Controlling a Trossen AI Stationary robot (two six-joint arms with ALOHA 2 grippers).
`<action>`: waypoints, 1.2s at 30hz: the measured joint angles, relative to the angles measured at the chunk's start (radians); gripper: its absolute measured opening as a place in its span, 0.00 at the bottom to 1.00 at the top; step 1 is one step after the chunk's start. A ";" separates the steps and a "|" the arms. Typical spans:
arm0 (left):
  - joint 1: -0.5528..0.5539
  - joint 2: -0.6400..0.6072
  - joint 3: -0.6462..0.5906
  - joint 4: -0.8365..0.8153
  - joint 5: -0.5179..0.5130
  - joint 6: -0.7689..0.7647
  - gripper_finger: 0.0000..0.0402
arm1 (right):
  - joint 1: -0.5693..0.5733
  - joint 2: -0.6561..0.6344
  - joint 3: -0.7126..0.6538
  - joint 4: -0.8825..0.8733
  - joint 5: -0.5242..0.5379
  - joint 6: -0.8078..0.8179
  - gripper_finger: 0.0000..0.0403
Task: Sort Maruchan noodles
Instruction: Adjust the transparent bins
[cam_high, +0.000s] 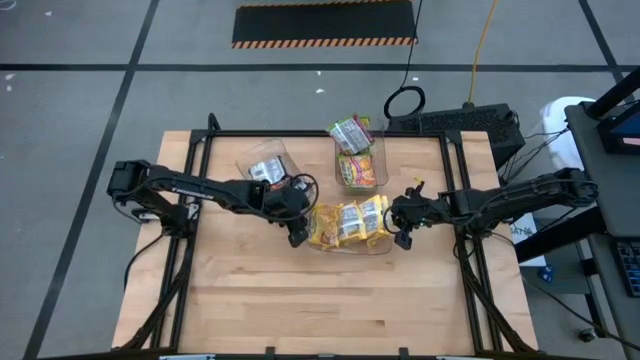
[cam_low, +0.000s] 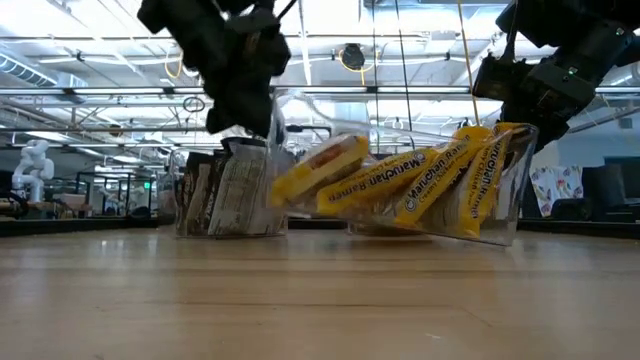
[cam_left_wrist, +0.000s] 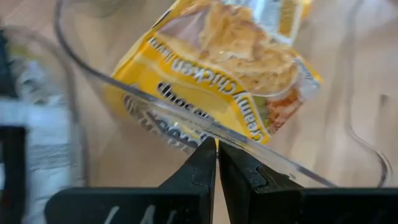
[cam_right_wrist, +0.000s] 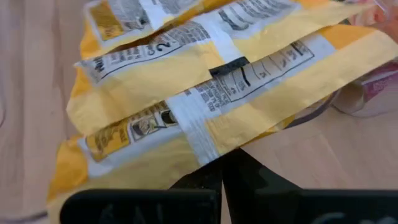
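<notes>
Several yellow Maruchan noodles packets (cam_high: 348, 222) stand in a row inside a clear bin (cam_high: 350, 247) at the table's middle. My left gripper (cam_high: 297, 235) is at the bin's left end, its fingers nearly together on the rim. My right gripper (cam_high: 402, 228) is shut beside the bin's right wall (cam_low: 512, 180); I cannot tell whether it touches the wall. In the low view the bin's left side (cam_low: 300, 105) stands higher than its right. My left gripper has the clear bin's rim (cam_left_wrist: 186, 127) at its fingertips (cam_left_wrist: 205, 155), at the bin's left end. The fingers slant down from the table's left. The bin's left side is raised and its right part rests on the table. The fingertips hide how far in the rim reaches.
A second clear bin (cam_high: 268, 165) with dark packets stands behind my left gripper. A third bin (cam_high: 358, 160) with green and orange-red packets stands at the back middle. The near half of the wooden table (cam_high: 330, 310) is bare.
</notes>
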 joint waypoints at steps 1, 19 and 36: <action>-0.007 0.000 0.011 -0.002 0.000 0.001 0.06 | -0.002 0.000 0.000 -0.002 0.000 0.000 0.00; -0.109 -0.001 -0.023 -0.010 -0.027 -0.094 0.06 | -0.018 0.000 0.000 0.090 -0.028 -0.056 0.00; -0.048 -0.002 -0.097 -0.021 -0.072 -0.216 0.06 | -0.019 0.006 0.001 0.165 -0.034 -0.134 0.00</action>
